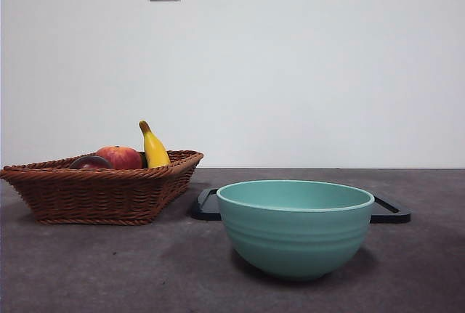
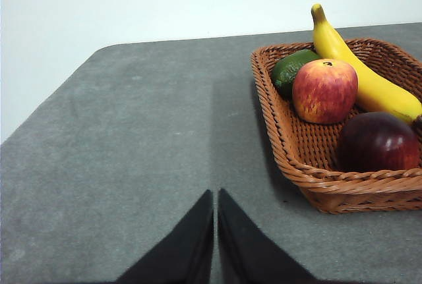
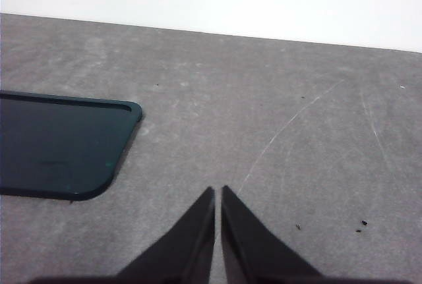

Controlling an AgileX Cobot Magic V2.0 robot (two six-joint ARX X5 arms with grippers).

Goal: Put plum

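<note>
The plum is dark maroon and glossy and lies in the brown wicker basket, at the corner closest to my left gripper. In the front view the plum barely peeks over the basket rim at the left. My left gripper is shut, with nothing in it, over bare table beside the basket. Over grey table next to a dark tray, my right gripper is shut too and holds nothing. Neither arm shows in the front view.
The basket also holds a red-orange fruit, a yellow banana and a green fruit. A teal bowl stands at the front centre. Behind it lies a flat dark tray.
</note>
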